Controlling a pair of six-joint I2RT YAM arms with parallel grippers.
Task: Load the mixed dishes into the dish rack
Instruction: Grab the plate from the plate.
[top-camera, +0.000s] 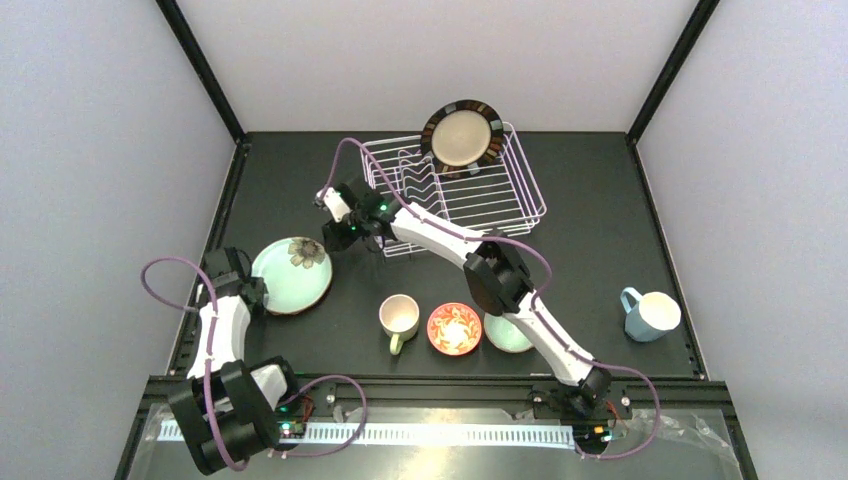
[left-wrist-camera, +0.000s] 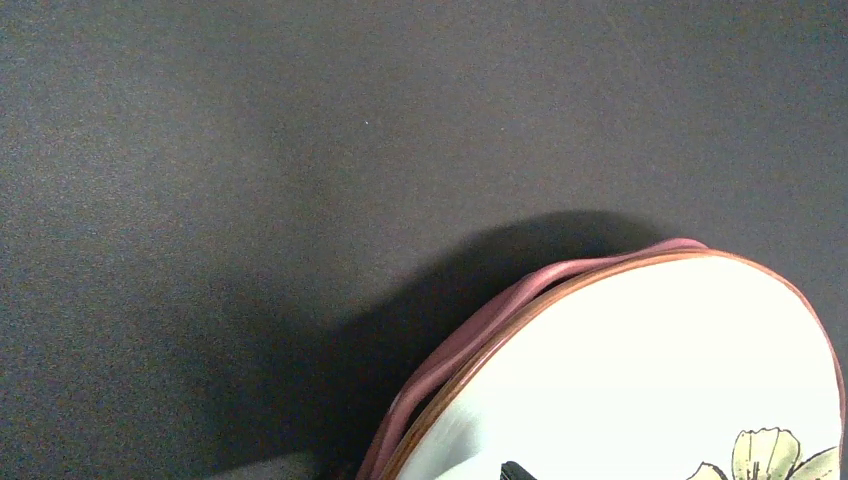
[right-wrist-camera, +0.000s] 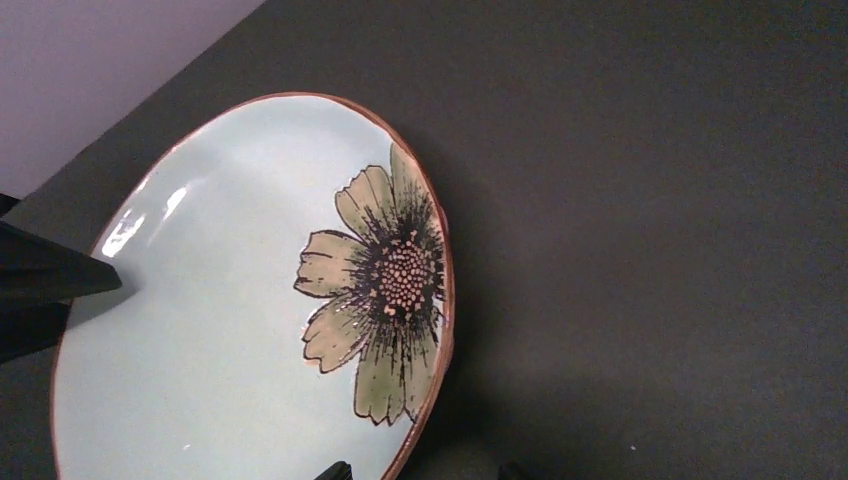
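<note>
Left wrist view crops left gripper at teal flower plate, grip unclear; right gripper gapes wide

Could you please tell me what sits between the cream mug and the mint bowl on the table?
The red-orange bowl sits between the cream mug and the mint bowl, as the top external view shows.
</note>
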